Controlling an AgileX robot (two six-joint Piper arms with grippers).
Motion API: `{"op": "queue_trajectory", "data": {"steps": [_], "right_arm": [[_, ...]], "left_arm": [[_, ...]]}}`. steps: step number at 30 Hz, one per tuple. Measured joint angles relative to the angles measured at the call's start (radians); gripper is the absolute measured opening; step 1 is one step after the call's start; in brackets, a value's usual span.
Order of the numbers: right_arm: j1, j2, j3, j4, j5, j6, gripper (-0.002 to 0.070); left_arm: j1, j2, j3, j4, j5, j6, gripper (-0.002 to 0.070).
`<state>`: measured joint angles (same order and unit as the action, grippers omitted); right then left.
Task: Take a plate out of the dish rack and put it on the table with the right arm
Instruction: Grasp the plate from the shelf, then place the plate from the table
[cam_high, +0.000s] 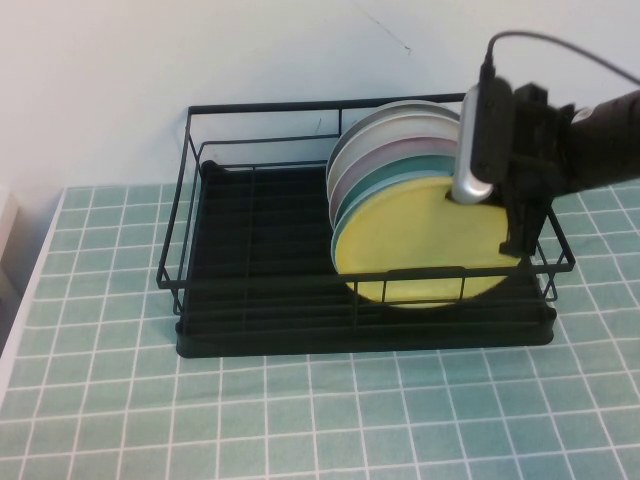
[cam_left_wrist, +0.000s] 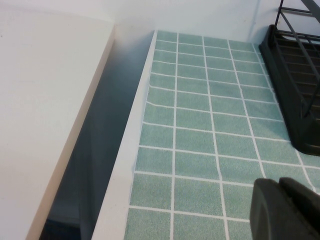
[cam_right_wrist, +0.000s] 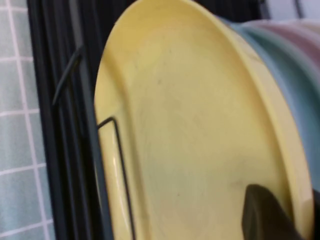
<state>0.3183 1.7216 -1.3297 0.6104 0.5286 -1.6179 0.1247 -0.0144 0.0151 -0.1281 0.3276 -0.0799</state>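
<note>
The yellow plate (cam_high: 420, 245) stands on edge at the front of a stack in the right half of the black dish rack (cam_high: 260, 280). My right gripper (cam_high: 520, 235) reaches down over the plate's right rim. In the right wrist view one finger lies on the yellow plate's (cam_right_wrist: 190, 125) face and the other sits behind its rim, so the right gripper (cam_right_wrist: 296, 197) is shut on the rim. The plate rests in the rack (cam_right_wrist: 55, 75). My left gripper (cam_left_wrist: 280, 187) is shut and empty, well above the tiled table (cam_left_wrist: 200, 125) left of the rack; it is out of the high view.
Behind the yellow plate stand a teal-green plate (cam_high: 385, 185), a pale pink one (cam_high: 375, 160) and a light one (cam_high: 390, 120). The rack's left half holds no plates. Pale green tiles (cam_high: 300, 420) stretch in front of the rack. The table's left edge (cam_left_wrist: 125, 165) drops off beside my left gripper.
</note>
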Motion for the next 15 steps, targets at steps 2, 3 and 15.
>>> {"op": "queue_trajectory", "data": {"steps": [2, 3, 15], "right_arm": [[0.0, -0.053, 0.0, 0.0, 0.007, 0.0, 0.0099], [0.0, -0.079, 0.0, 0.0, 0.006, 0.002, 0.0099], [0.004, -0.506, -0.002, -0.015, 0.281, 0.681, 0.0099]], "left_arm": [[0.0, 0.0, 0.0, 0.0, 0.0, 0.0, -0.0003], [0.0, 0.0, 0.0, 0.0, 0.0, 0.0, -0.0003], [0.0, 0.0, 0.0, 0.0, 0.0, 0.0, -0.0003]]}}
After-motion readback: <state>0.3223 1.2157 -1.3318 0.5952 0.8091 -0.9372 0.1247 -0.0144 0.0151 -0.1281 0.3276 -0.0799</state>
